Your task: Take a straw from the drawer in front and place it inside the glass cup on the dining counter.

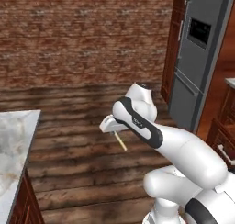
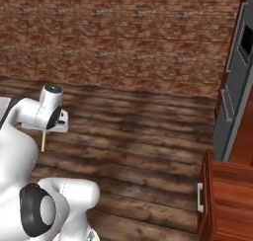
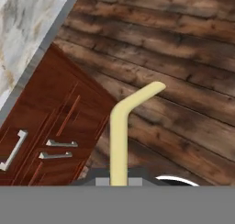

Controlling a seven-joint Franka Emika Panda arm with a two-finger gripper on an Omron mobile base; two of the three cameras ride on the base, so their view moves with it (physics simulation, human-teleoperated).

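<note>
End effector [image 1: 111, 128] grips the straw [image 3: 120, 136], its fingertips showing on both sides of it.

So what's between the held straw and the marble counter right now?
Bare wooden floor in the left base view: the gripper is shut on the straw, and nothing stands between it and the marble counter.

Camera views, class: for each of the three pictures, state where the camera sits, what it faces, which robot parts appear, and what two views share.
Left base view: behind the arm's left, facing the brick wall and fridge; arm, straw.
Right base view: behind its right, same wall, wooden floor; arm.
Hand view: on the hand, looking along the gripper shut on the straw, toward cabinet drawers.
Shared: all show the straw.
</note>
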